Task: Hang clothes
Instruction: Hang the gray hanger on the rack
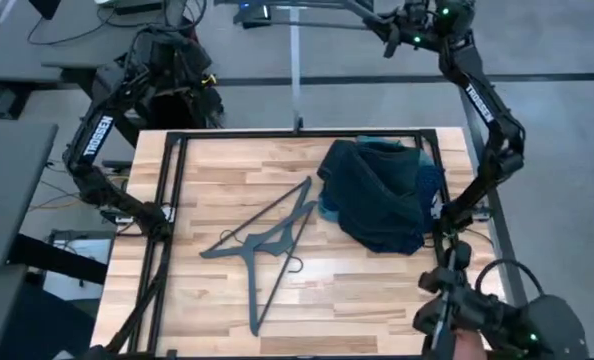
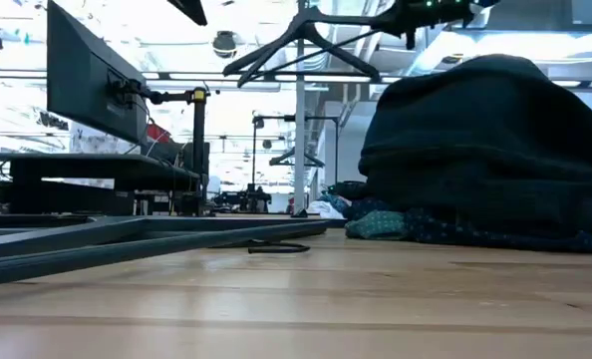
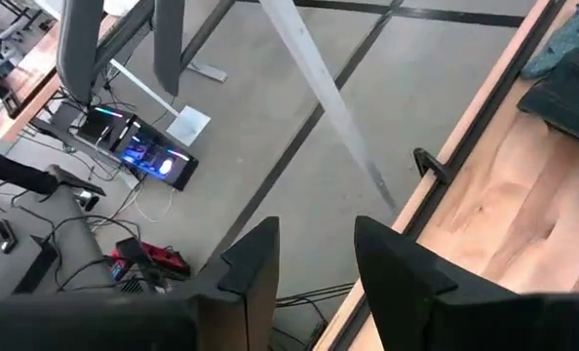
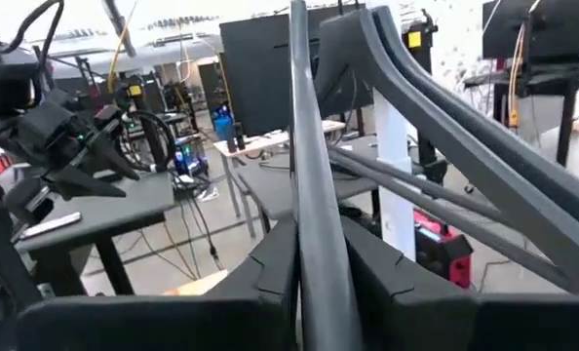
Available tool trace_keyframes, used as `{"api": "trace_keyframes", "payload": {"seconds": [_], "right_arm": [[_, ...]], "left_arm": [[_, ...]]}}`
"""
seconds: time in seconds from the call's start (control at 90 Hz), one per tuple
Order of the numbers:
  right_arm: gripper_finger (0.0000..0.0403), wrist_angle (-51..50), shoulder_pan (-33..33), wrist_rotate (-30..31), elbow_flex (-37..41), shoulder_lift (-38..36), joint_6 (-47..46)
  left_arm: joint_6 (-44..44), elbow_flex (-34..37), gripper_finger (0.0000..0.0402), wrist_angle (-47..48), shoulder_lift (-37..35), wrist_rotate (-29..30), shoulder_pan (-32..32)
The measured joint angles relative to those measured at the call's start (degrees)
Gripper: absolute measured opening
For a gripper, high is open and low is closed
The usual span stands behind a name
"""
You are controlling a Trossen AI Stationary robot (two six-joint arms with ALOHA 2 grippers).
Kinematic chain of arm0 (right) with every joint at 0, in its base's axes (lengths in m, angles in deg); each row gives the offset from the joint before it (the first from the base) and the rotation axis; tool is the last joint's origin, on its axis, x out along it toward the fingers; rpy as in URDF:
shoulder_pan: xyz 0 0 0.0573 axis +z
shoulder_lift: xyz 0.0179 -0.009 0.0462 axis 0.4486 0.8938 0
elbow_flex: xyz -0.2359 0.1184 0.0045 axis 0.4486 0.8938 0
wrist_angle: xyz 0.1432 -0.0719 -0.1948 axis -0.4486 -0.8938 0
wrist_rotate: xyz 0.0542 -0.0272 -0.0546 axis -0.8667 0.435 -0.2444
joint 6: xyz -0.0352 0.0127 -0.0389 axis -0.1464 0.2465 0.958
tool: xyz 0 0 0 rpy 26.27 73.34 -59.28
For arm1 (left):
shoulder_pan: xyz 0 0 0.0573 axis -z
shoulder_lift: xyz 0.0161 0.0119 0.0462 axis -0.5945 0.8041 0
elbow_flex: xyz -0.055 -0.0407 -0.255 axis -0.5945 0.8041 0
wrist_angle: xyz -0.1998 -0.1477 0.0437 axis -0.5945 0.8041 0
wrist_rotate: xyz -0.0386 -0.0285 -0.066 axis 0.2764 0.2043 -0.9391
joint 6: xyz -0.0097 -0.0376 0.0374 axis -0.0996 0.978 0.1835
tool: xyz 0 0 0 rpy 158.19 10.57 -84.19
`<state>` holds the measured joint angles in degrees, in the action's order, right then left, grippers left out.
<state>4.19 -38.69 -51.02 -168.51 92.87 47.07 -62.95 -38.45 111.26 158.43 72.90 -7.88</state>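
The clothes lie in a heap (image 1: 377, 195) at the table's far right. Dark charcoal jeans (image 2: 495, 130) are on top, with a teal-green shirt (image 2: 381, 227) and a navy dotted shirt (image 2: 475, 235) showing under them. My right gripper (image 4: 314, 283) is high up beyond the table's far edge, toward the right, shut on a black hanger (image 2: 301, 50). More black hangers (image 1: 267, 235) lie flat at the table's middle. My left gripper (image 3: 314, 268) hangs open beyond the table's far edge, near the far left corner, and holds nothing. My right gripper pinches a straight bar of the black hanger (image 4: 304, 234) between its two fingers. The bar runs forward out of the fingers, along them. The hanger is lifted well clear of the table and stands upright in the low view, hook uppermost.
A black metal frame (image 1: 297, 132) runs round the table top. A grey upright pole (image 1: 295, 70) rises behind the far edge. Bare wood shows at the table's near side (image 1: 357, 310) and far left (image 1: 227, 165).
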Motion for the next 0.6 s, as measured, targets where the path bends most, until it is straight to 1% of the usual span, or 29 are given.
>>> {"api": "trace_keyframes", "payload": {"seconds": [0.144,0.222,0.311,0.422,0.478,0.533,0.6], "right_arm": [[0.0135,-5.65,-1.54,0.20,0.00,-1.47,1.72],[0.0172,-11.24,-2.77,0.24,-0.01,-3.63,4.68],[0.0203,-19.33,-3.66,0.32,-0.09,-6.10,8.33],[0.0224,-30.14,-3.94,0.65,-0.09,-9.12,13.59],[0.0228,-34.63,-3.45,0.77,-0.09,-10.55,15.37],[0.0228,-39.50,-2.53,0.79,-0.09,-11.74,17.68],[0.0228,-45.30,-1.00,0.79,-0.09,-12.89,20.68]], "left_arm": [[1.84,0.00,0.0119,0.73,0.00,-3.72,-0.02],[2.89,0.00,0.0119,1.93,0.02,-4.73,-0.01],[4.97,0.00,0.0119,4.73,0.28,-6.27,0.00],[10.28,0.00,0.0119,11.16,1.04,-10.04,0.25],[13.03,0.67,0.0118,14.16,1.11,-10.56,0.94],[15.70,3.01,0.0116,15.13,0.71,-10.56,2.89],[19.51,7.68,0.0110,14.95,-0.21,-10.44,6.37]]}}
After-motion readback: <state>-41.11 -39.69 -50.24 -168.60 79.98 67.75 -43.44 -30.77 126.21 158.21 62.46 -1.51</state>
